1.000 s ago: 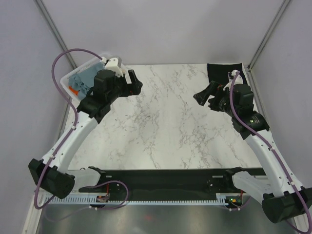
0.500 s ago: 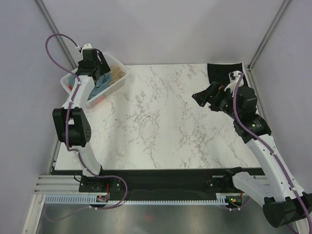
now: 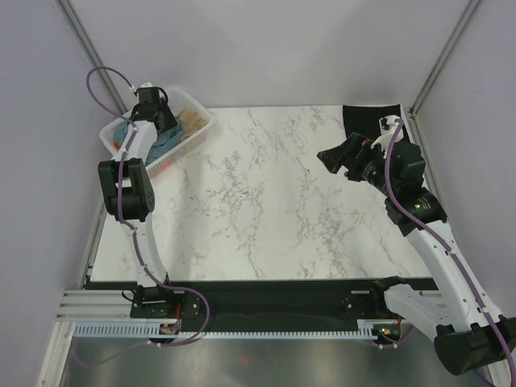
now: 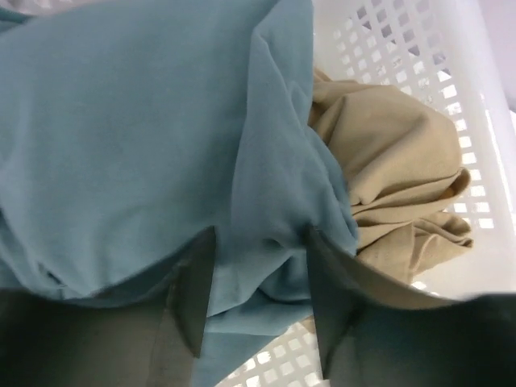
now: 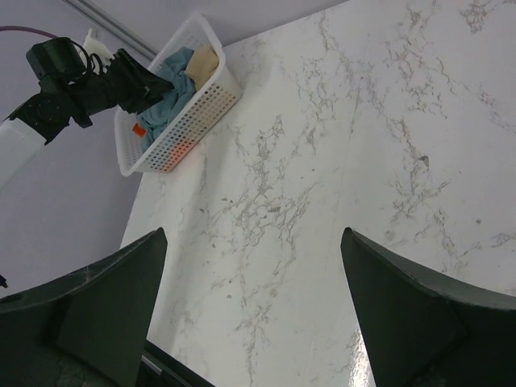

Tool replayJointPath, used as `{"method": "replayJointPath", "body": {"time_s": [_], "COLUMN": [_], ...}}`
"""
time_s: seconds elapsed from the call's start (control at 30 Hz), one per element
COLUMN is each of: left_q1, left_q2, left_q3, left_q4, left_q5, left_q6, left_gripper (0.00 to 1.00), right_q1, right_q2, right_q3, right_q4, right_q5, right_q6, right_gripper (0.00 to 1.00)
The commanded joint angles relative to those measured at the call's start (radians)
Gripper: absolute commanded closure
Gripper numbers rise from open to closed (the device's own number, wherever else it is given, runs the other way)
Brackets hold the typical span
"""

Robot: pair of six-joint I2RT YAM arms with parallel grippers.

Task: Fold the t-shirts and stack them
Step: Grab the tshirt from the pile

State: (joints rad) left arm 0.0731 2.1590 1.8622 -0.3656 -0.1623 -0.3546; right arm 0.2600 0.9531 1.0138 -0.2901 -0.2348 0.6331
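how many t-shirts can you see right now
4: a blue-grey one and a beige one in the basket, an orange one glimpsed through its wall, a black one at the far right corner of the table. More may be buried.

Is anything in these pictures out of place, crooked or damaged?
Nothing looks damaged or spilled. The basket sits at an angle on the far left corner, with the blue shirt and the beige shirt crumpled inside, not folded. A black shirt lies alone at the far right corner.
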Motion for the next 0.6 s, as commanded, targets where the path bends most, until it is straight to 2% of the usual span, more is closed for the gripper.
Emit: {"method": "replayJointPath", "body": {"time_s": [0.0,0.03,0.17,0.3,0.43,0.47,0.57], "left_q1": [0.001,0.002,-0.009,-0.013,-0.029,-0.038,-0.093], "left_q2": [0.001,-0.028,-0.126,-0.201,-0.301,-0.327,-0.358], "left_q3": [0.072,0.072,0.093,0.172,0.238,0.259,0.333], "left_q4": [0.020,0.022,0.033,0.034,0.048,0.051,0.056], "left_q5": [0.072,0.079,0.150,0.274,0.464,0.598,0.822], "left_q6": [0.014,0.013,-0.007,-0.033,-0.107,-0.121,-0.158], "left_gripper": [0.59,0.71,0.73,0.91,0.93,0.92,0.89], "right_q1": [0.002,0.001,0.001,0.002,0.002,0.004,0.002], "right_q2": [-0.017,-0.022,-0.040,-0.074,-0.115,-0.120,-0.135], "right_q3": [-0.004,-0.009,-0.020,-0.030,-0.055,-0.060,-0.058], "right_q4": [0.048,0.051,0.052,0.057,0.057,0.057,0.054], "right_q5": [0.020,0.023,-0.003,-0.005,0.006,0.005,-0.063], "right_q6": [0.016,0.020,0.046,0.079,0.091,0.097,0.120], "right_gripper": [0.02,0.02,0.02,0.02,0.02,0.02,0.02]}}
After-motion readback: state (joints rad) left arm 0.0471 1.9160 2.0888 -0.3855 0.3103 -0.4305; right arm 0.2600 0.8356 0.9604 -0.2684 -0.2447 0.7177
